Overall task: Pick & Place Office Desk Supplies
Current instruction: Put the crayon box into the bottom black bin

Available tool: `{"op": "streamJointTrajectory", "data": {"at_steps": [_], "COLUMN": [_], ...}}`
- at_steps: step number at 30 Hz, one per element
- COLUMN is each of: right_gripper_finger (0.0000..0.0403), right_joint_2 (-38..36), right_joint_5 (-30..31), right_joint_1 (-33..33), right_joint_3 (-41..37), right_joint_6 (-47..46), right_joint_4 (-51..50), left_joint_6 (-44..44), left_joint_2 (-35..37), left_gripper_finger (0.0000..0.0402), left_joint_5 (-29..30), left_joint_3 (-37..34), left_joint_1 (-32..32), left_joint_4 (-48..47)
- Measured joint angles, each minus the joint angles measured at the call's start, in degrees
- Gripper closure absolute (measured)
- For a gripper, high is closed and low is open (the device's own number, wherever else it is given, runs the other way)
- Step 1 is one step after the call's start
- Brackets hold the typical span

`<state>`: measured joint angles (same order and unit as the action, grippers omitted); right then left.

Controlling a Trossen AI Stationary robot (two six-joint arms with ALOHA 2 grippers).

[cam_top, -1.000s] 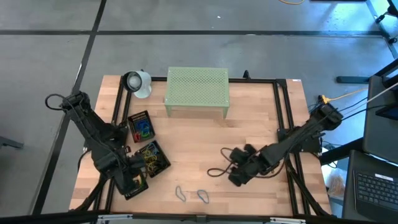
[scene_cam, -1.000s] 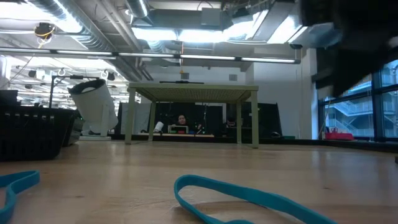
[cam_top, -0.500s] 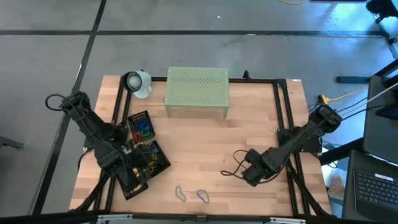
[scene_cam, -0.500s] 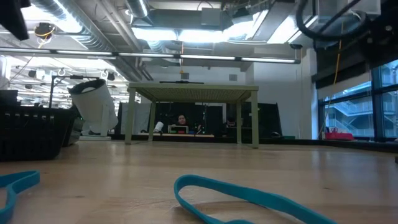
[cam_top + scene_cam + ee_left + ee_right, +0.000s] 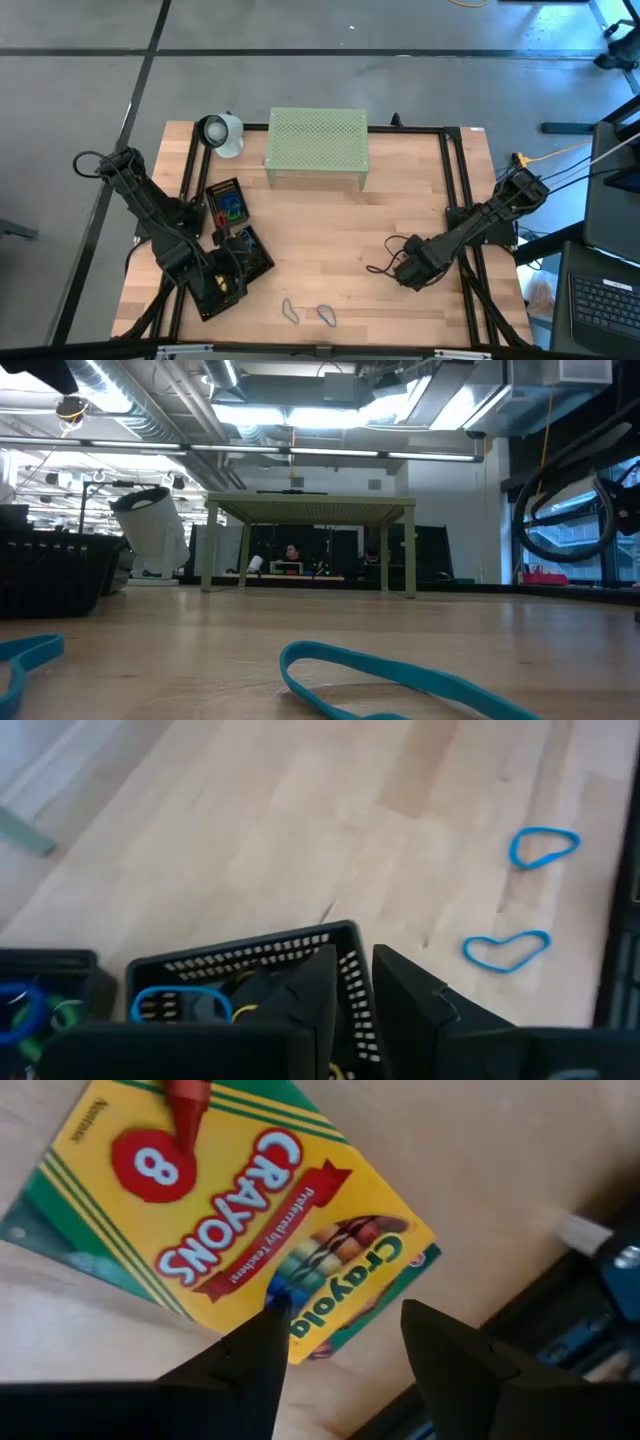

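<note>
Some rubber bands already sit in the two mesh trays at the near left, but two blue bands lie loose on the surface near its front edge. Your left hand hovers over the nearer tray; its grip you cannot tell. Your right hand, half open, hangs at the right over a flat, label-up crayon box, whose long axis slants across the gap.

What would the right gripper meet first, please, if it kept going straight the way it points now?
Most likely the crayon box: in the right wrist view it lies on the table directly ahead of the right gripper, whose open jaws frame the box's near end. How far off it lies is hard to judge.
</note>
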<state>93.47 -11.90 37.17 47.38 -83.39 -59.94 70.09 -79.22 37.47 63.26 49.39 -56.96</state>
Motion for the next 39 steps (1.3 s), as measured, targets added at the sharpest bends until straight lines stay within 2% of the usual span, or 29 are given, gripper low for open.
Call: {"op": "streamJointTrajectory", "data": {"at_steps": [5, 10, 13, 16, 18, 22, 27, 30, 35, 39], "right_gripper_finger": [0.0204, 0.0204, 0.0204, 0.0204, 0.0204, 0.0204, 0.0204, 0.0204, 0.0204, 0.0204], "right_joint_2": [-0.2, 0.1, 0.1, 0.1, 0.1, 0.1, 0.0, 0.0, 0.0, 0.0], "right_joint_5": [1.7, 12.2, 19.1, 23.5, 23.6, 20.6, 10.7, 8.0, 9.4, 8.6], "right_joint_1": [0.0, -0.1, -0.9, -2.2, -3.1, -3.3, -1.8, -0.8, -0.5, -0.4], "right_joint_3": [0.1, 3.6, 5.0, 5.8, 7.2, 10.4, 11.1, 9.5, 6.5, 3.2], "right_joint_6": [0.5, 3.3, 8.0, 14.3, 16.5, 15.7, 12.3, 11.8, 11.8, 11.9], "right_joint_4": [3.8, 8.5, 16.1, 22.9, 23.1, 13.1, 1.1, 0.2, 2.8, 3.4], "left_joint_6": [-3.2, -4.4, -4.4, -4.5, -4.5, -4.9, -4.9, -6.1, -13.5, -17.7], "left_joint_2": [0.0, 0.0, 0.0, 0.0, 0.0, -0.1, -1.7, -4.1, -8.5, -10.5], "left_gripper_finger": [0.0338, 0.0338, 0.0338, 0.0338, 0.0338, 0.0338, 0.0338, 0.0338, 0.0338, 0.0338], "left_joint_5": [0.3, 1.8, 2.7, 3.7, 4.0, 4.4, 8.7, 8.9, 4.5, 3.1], "left_joint_3": [0.0, 0.0, 0.0, 0.0, 0.0, 0.0, 0.0, 0.0, 0.0, 0.0], "left_joint_1": [0.0, 0.0, 0.0, 0.0, 0.0, 0.0, 0.0, -0.6, -2.1, -3.6], "left_joint_4": [2.8, 3.6, 3.6, 3.6, 3.6, 3.6, 3.8, 5.6, 10.6, 14.2]}}
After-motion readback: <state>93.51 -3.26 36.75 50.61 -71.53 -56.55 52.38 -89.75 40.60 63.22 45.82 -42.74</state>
